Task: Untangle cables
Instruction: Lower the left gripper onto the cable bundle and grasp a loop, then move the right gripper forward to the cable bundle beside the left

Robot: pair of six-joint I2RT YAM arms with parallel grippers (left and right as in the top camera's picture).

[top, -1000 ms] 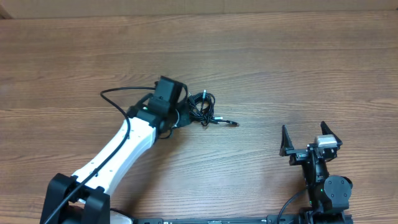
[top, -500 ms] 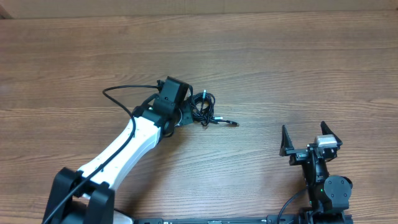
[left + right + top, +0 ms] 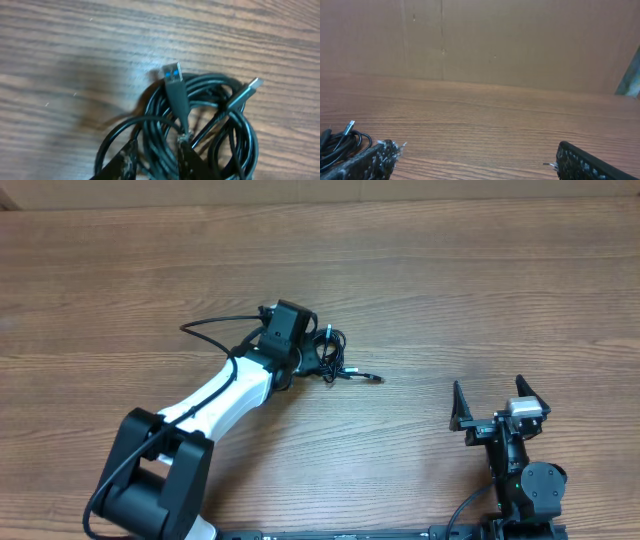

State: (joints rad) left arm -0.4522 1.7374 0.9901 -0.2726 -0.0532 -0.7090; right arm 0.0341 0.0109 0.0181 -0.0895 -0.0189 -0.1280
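Observation:
The cables (image 3: 330, 356) lie as one tangled black bundle on the wooden table, with a plug end (image 3: 375, 378) trailing right. In the left wrist view the cables (image 3: 210, 125) show a blue-insert USB plug (image 3: 172, 75) and a silver-tipped plug (image 3: 252, 85). My left gripper (image 3: 306, 360) is at the bundle's left side. Its fingers (image 3: 157, 157) are closed to a narrow gap on several strands. My right gripper (image 3: 500, 402) is wide open and empty, well to the right of the bundle. The bundle's edge shows at far left in the right wrist view (image 3: 337, 142).
The thick black arm cable (image 3: 215, 325) loops out left of the left wrist. A cardboard wall (image 3: 495, 40) stands along the table's far edge. Bare wooden tabletop (image 3: 450, 290) lies between the bundle and the right gripper (image 3: 472, 160).
My left arm has swung right and its wrist has come over the bundle's left side. The bundle and the right arm have not moved.

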